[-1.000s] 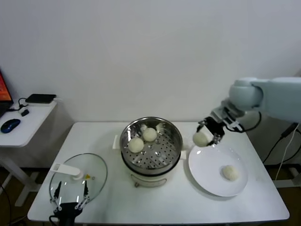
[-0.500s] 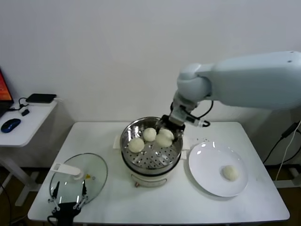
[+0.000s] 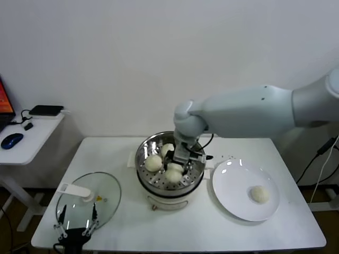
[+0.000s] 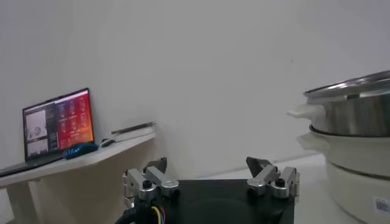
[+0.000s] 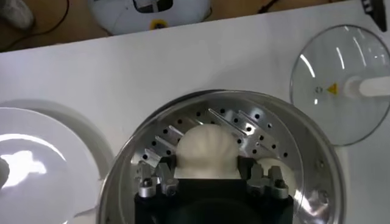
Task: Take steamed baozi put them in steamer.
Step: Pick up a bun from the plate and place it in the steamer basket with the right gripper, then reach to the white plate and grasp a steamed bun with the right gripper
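The steamer [image 3: 197, 159] stands mid-table, a shiny perforated basket on a white pot base. My right gripper [image 3: 176, 168] is down inside it, shut on a cream-white steamed baozi [image 3: 173, 174]. In the right wrist view that baozi [image 5: 206, 148] sits between the gripper's [image 5: 207, 163] two fingers, just over the perforated floor of the steamer [image 5: 125, 173]. Two more baozi [image 3: 153, 163] [image 3: 166, 150] lie in the basket behind it. Another baozi [image 3: 259, 194] lies on the white plate [image 3: 233, 182]. My left gripper [image 4: 209, 165] is parked open at the table's front left corner.
The glass lid [image 3: 89, 198] with a white handle lies flat at the front left, just beyond the left gripper [image 3: 78, 228]. A side desk [image 3: 29, 135] with a mouse and a laptop stands off the table's left end. The steamer's side [image 4: 356, 122] rises near the left gripper.
My right arm carried the baozi leftward from above the plate, over the steamer's rim and down into the basket. The left arm has not moved.
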Robot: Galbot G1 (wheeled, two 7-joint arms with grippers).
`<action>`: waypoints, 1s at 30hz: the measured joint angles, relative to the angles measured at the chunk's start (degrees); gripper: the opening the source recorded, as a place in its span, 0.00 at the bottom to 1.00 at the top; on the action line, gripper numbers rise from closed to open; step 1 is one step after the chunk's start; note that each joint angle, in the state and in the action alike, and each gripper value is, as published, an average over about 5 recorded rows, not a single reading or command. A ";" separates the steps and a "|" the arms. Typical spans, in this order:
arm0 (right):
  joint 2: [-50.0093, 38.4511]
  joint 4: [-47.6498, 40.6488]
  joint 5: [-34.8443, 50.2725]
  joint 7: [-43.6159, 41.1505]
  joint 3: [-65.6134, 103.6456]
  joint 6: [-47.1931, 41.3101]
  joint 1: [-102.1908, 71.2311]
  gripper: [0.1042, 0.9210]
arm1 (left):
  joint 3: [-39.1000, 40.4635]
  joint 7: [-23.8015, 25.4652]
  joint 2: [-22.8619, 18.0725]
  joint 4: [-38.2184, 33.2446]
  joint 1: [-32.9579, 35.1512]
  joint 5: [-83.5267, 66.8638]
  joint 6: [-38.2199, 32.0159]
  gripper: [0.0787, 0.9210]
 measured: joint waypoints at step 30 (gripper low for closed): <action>-1.73 -9.26 14.01 -7.36 -6.46 -0.13 5.73 0.88 | -0.02 0.10 0.37 -0.83 0.68 0.04 0.11 0.88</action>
